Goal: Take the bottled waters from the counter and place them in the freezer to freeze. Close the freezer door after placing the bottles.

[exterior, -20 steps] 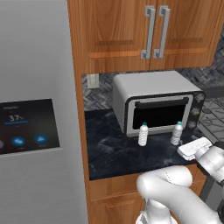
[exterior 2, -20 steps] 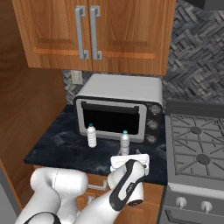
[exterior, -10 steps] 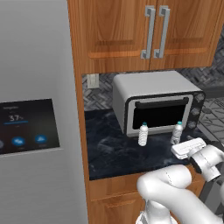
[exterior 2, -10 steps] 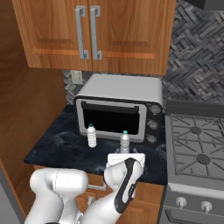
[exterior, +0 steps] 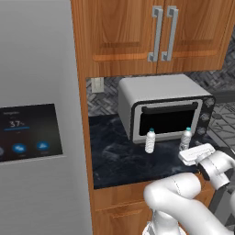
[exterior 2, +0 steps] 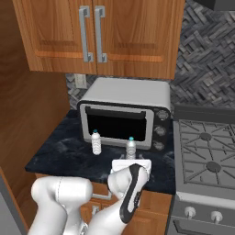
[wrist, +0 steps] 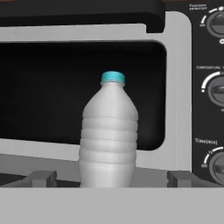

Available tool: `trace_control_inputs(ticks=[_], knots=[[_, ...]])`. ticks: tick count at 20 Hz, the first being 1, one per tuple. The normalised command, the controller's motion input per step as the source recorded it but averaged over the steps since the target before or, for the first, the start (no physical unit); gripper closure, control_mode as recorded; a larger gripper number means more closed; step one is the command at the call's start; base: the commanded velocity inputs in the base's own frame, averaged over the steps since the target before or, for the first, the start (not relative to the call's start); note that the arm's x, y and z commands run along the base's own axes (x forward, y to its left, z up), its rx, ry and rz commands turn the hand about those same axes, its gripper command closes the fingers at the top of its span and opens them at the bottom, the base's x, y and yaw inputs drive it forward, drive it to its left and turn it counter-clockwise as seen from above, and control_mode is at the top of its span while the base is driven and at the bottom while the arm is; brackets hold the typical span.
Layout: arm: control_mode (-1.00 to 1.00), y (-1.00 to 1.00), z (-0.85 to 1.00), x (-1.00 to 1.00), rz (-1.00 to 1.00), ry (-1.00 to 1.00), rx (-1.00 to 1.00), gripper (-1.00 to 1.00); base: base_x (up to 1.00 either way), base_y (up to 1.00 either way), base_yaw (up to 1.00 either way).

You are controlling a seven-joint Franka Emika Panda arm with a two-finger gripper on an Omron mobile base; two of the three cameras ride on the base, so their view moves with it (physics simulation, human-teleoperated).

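A grey toaster oven (exterior: 163, 110) stands on the dark tabletop (exterior: 119, 160), and both bottled waters stand upright just in front of its glass door: the left bottle (exterior: 150, 141) and the right bottle (exterior: 186, 139). The end effector (wrist: 109, 178) faces the right bottle, spread wide and holding nothing, its fingertips (wrist: 41, 178) flanking the bottle's base.
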Motion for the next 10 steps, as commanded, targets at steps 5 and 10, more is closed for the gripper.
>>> trace_control_inputs(ticks=[5,10], knots=[[-1.0,0.0,0.03,0.08,0.0,0.0,0.0,-1.0,0.0,0.0,0.0],[-1.0,0.0,0.0,0.03,0.0,0.01,0.0,-1.0,0.0,0.0,0.0]])
